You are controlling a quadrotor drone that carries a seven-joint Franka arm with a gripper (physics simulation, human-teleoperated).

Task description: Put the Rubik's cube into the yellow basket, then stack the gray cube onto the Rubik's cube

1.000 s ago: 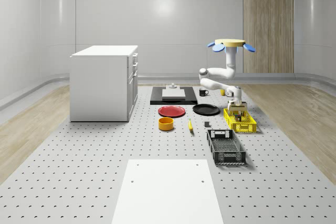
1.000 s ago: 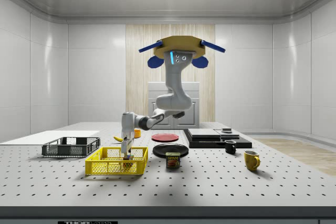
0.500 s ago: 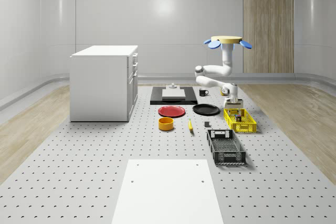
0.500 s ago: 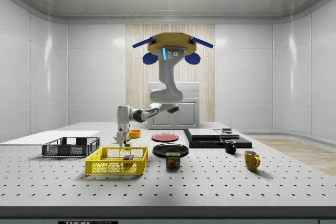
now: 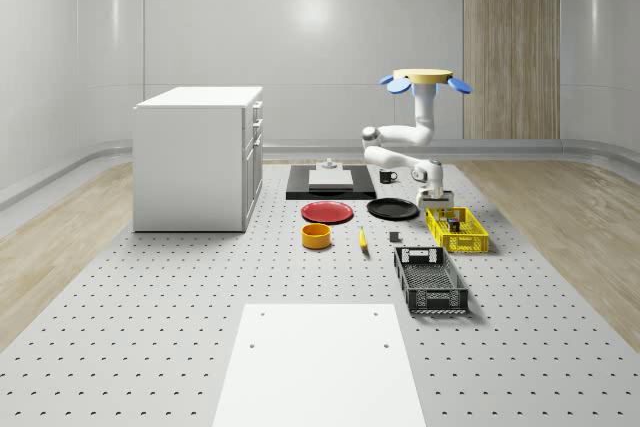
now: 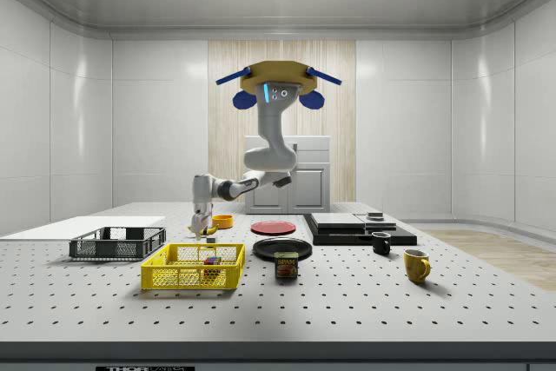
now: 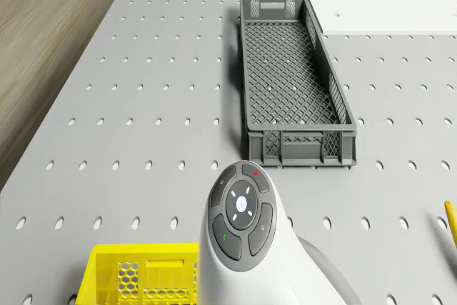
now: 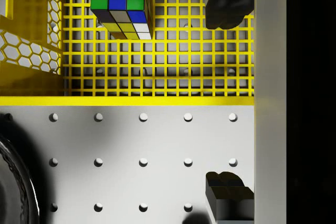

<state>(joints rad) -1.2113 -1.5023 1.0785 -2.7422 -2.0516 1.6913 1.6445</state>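
The Rubik's cube (image 8: 121, 4) is sitting on the mesh floor of the yellow basket (image 8: 126, 100), below the end effector (image 8: 227, 100) and off to one side of it, tucked toward a basket corner. So the first half of the job looks done from here. The end effector is wide open with nothing in it: one dark fingertip (image 8: 227, 4) hangs over the basket floor and the other over bare worktop (image 8: 142, 161), so the jaws straddle the basket's rim. It sits above the basket's edge, clear of the cube.

In the side view the end effector (image 6: 201, 228) hangs above the yellow basket's (image 6: 193, 268) back edge, and the drone (image 6: 278, 84) hovers high up, further back and to that view's right, with the arm reaching down and forward. That makes sense if it wants room to swing off for the next pick.

The gray cube is the bit I can't pin down. There's a small dark thing (image 5: 394, 238) on the worktop, between the basket and the banana (image 5: 362, 238), and it might be the cube, but it's too tiny to call.

Further out: a gray crate (image 7: 294, 83) past the basket, a black plate (image 5: 392, 209) just beside the end effector, then a red plate (image 5: 328, 212) and an orange bowl (image 5: 316, 236).
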